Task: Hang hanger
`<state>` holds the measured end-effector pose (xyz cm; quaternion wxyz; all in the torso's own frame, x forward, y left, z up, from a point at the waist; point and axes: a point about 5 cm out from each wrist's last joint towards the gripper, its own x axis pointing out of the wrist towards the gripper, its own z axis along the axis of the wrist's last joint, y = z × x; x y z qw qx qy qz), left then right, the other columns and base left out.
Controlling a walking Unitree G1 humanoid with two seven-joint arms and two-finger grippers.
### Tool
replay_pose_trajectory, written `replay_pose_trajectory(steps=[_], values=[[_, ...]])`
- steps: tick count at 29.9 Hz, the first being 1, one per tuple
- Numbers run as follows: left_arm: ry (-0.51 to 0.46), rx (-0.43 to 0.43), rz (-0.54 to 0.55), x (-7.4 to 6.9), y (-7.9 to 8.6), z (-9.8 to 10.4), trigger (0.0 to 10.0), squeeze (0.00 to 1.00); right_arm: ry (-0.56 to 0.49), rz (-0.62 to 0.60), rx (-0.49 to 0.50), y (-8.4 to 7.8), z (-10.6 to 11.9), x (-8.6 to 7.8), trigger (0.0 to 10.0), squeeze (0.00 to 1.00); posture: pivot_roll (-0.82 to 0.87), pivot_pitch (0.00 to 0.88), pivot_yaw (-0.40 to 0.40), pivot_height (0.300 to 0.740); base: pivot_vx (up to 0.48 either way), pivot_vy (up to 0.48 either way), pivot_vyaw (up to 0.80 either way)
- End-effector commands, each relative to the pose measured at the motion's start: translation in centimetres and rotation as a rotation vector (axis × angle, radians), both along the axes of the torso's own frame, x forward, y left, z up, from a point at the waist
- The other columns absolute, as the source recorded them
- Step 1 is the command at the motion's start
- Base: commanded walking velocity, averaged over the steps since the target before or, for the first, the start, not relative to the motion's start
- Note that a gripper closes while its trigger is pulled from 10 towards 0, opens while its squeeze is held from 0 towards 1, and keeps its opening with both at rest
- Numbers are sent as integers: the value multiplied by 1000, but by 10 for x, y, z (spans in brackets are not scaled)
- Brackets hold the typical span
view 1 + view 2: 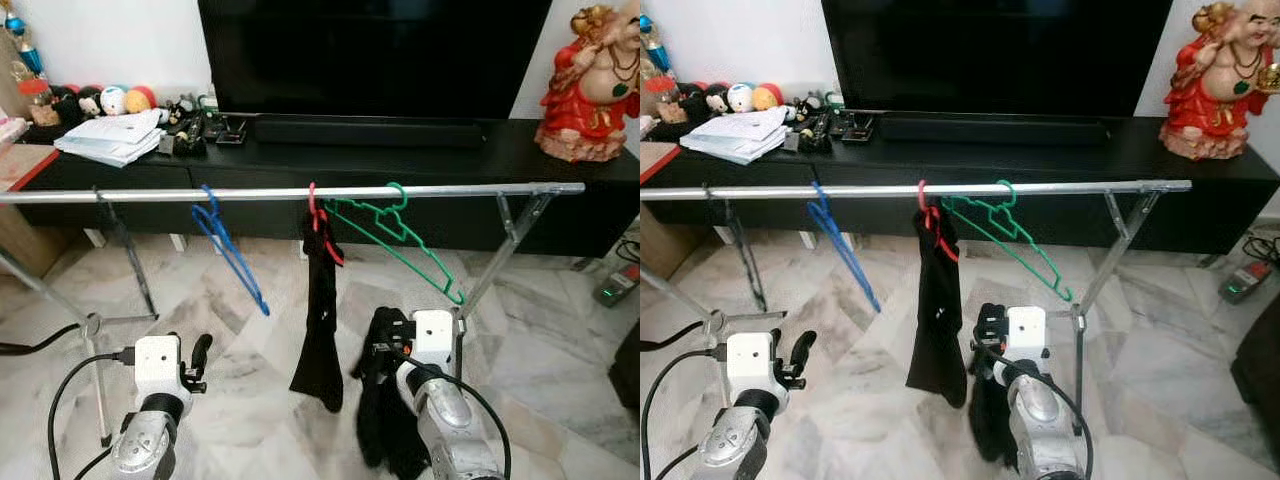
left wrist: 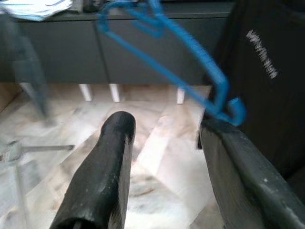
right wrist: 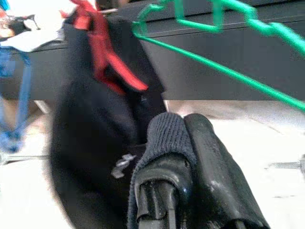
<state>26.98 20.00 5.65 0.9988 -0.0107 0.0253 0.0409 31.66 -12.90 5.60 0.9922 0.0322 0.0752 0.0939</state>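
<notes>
While the left hand [image 1: 197, 362] hangs spread below the rail [image 1: 290, 193], the right hand [image 1: 385, 340] pinches a black garment [image 1: 385, 425] beneath the green hanger [image 1: 400, 235].

Metal rail [image 1: 290, 193] spans view before black TV stand [image 1: 500, 160]. Four hangers on rail: dark hanger far left, blue hanger [image 1: 230, 250] left, red hanger [image 1: 322, 225] middle carrying black garment [image 1: 322, 320], green hanger [image 1: 400, 240] right, tilted. Left gripper [image 1: 198, 362] low, below blue hanger, fingers apart, holding nothing. Right gripper [image 1: 385, 340] low beside hanging garment, clamped on dark cloth [image 1: 385, 420] drooping toward marble floor [image 1: 560, 340]. Papers [image 1: 110, 138], red figurine [image 1: 590, 85] on stand.
</notes>
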Motion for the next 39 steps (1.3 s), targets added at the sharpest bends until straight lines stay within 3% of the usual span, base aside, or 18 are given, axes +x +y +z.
replay_pose_trajectory(steps=[1,12,19,27,32,33,34,39], values=[[-8,17,1,1,2,3,10000,0,-24,-2,0,-1,4,2,10000,0,66,80,28,740,401,0,0],[-24,31,10,0,4,6,10000,0,-15,9,-12,1,0,0,10000,0,65,79,27,740,401,0,0],[-70,20,8,-3,4,15,10000,0,-16,12,-18,1,-2,-1,10000,0,62,74,32,740,0,0,0],[-60,-29,33,-8,5,20,10000,0,-10,23,-30,3,-5,-4,10000,0,66,69,32,740,0,0,0],[-6,-108,45,-3,4,20,10000,0,-9,31,-39,4,-5,-3,10000,0,67,74,32,740,0,0,0],[12,-131,34,1,1,21,10000,906,-9,34,-42,4,-5,-3,10000,0,67,74,32,740,0,0,0],[13,-148,27,4,-1,22,10000,1000,-5,41,-51,4,-5,-3,10000,0,71,78,30,740,0,0,0],[25,-137,11,14,-4,25,10000,1000,4,56,-68,7,-8,-4,10000,0,69,84,31,740,0,0,0]])
